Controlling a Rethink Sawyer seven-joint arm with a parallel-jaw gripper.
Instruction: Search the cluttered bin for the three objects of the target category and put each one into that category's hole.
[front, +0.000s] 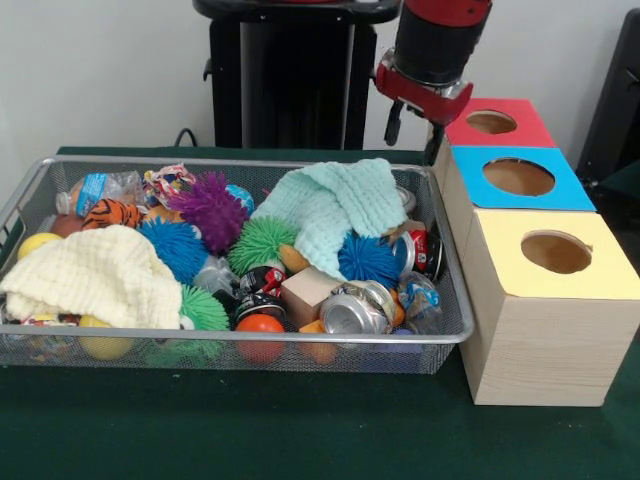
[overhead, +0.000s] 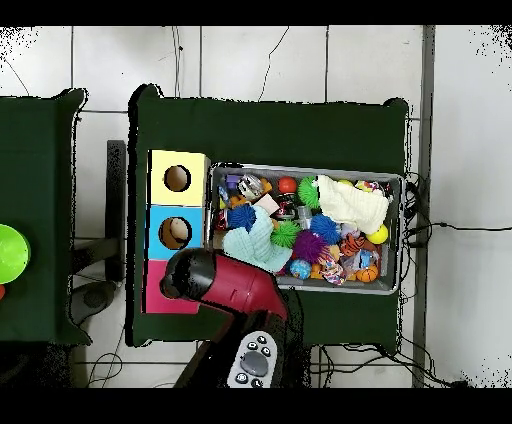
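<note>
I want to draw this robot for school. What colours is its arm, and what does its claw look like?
The arm is shiny red and black: a fat round black tube with a red top and a red ring around its bottom end. From above, the arm looks like a big rounded dark-red shell, with a grey panel of round buttons near its base. The claw is small, dark and thin.

Red arm (front: 436, 40), black cylindrical wrist, grey keypad (overhead: 255, 360)
</note>
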